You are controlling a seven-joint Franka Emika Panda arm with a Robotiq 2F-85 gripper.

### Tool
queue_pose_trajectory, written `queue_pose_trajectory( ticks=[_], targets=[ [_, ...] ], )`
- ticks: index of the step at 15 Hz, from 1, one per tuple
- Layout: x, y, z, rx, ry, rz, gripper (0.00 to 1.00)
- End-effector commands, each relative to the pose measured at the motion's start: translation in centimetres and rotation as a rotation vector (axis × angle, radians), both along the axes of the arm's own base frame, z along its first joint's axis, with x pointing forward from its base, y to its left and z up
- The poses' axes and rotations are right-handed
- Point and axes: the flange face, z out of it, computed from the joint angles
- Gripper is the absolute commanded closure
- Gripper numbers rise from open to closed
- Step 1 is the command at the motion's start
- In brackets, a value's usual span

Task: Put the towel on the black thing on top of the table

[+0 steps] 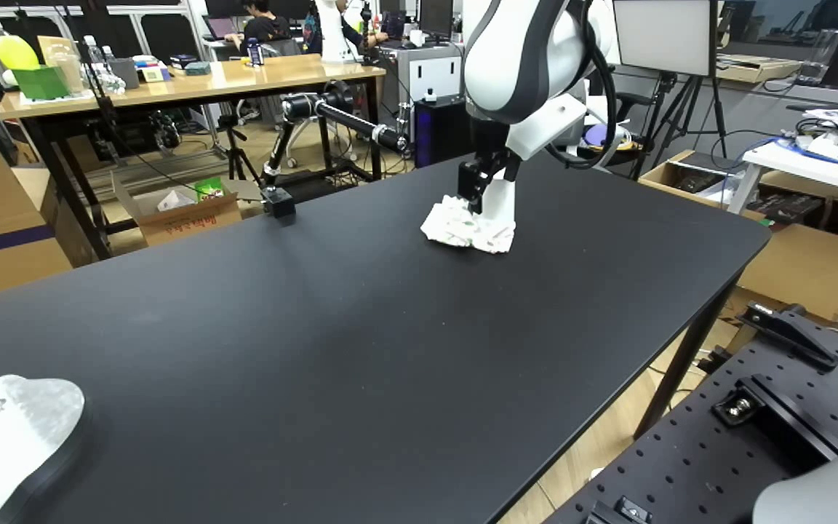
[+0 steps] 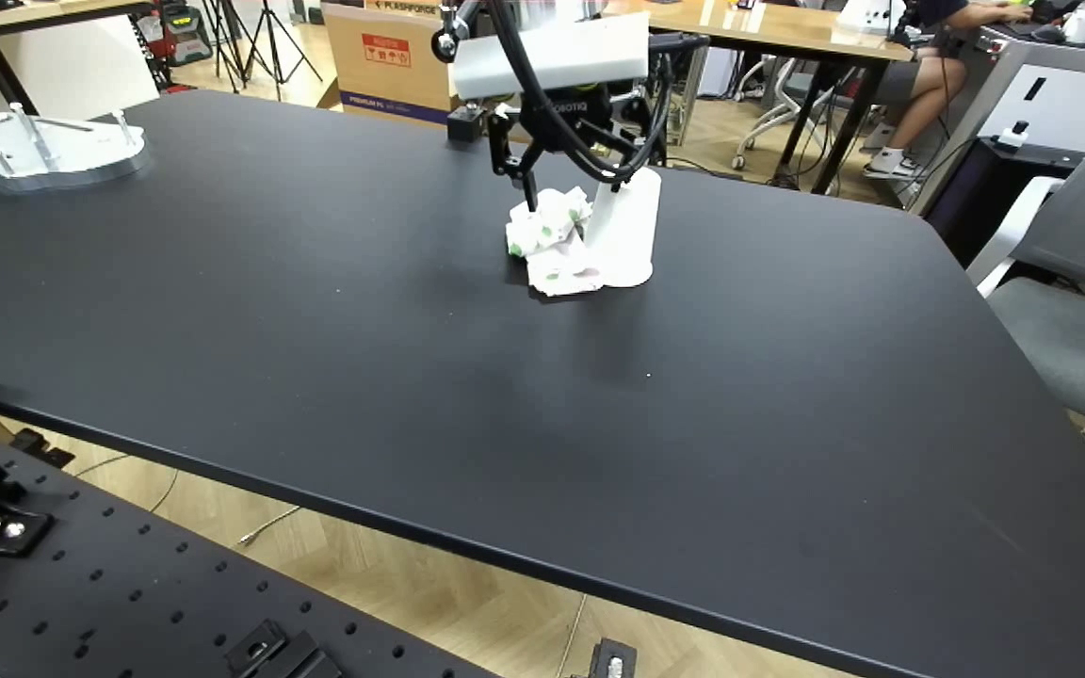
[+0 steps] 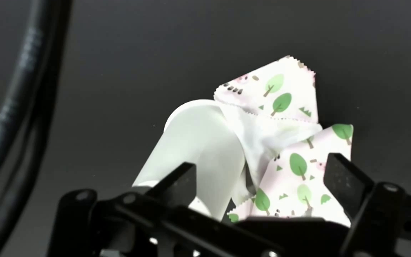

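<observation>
1. Tool (image 3: pixel 260 176): fingers spread, nothing gripped; one over white cup (image 3: pixel 207 142), other over towel (image 3: pixel 293 167). Body reads "ROBOTIQ" in an ext. view.
2. Towel: crumpled on tabletop (image 2: pixel 693 424), just beside cup, prob. touching.
3. Step (my guess): pre-grasp lineup. Next: shift off cup, pinch cloth only, lift.
4. Black thing: can't ID; poss. black block (image 1: pixel 278 203) at tabletop edge.
5. Bkgd carton (image 2: pixel 364 75): "PREMIUM" on stripe, "FLASHFORGE" above.
</observation>
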Motion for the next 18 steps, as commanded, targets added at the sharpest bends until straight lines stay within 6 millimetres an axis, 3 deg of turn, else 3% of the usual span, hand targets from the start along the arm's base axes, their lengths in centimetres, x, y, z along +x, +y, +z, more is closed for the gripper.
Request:
queue_pose_trajectory(
  ticks=[1, 6, 10, 18],
  targets=[
    [0.5, 1.7, 0.7, -0.025, -0.061, 0.023, 0.00],
    [1.8, 4.9, 3.3, -0.074, -0.185, 0.129, 0.00],
    [1.8, 6.9, 3.5, -0.070, -0.215, 0.142, 0.00],
    [0.4, 5.9, 0.8, -0.029, -0.155, 0.018, 0.00]
  ],
)
